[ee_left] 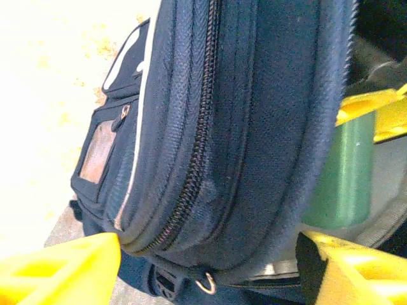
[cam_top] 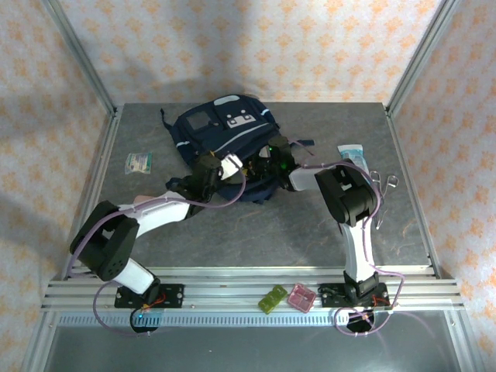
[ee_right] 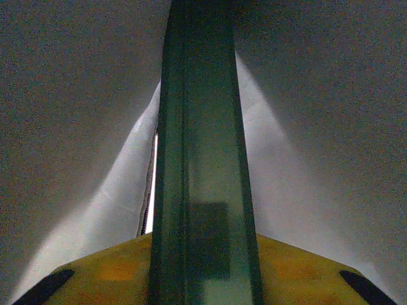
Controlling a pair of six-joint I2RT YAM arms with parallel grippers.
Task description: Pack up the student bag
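Note:
The student bag (cam_top: 225, 128) lies at the back middle of the table, navy with white patches, its opening toward the arms. My left gripper (cam_top: 211, 167) is at the opening's left side. Its yellow fingers (ee_left: 70, 270) stand wide apart, straddling the bag's zippered rim (ee_left: 210, 165); it looks open. My right gripper (cam_top: 275, 159) reaches into the opening and is shut on a long translucent green item (ee_right: 203, 159). Grey lining (ee_right: 76, 127) surrounds it. The same green item (ee_left: 343, 171) shows inside the bag in the left wrist view.
A small packet (cam_top: 139, 162) lies at the left. A white-and-teal box (cam_top: 353, 152) and metal scissors (cam_top: 381, 181) lie at the right. A green box (cam_top: 272, 298) and a pink box (cam_top: 300, 297) sit on the front rail. Metal frame posts border the table.

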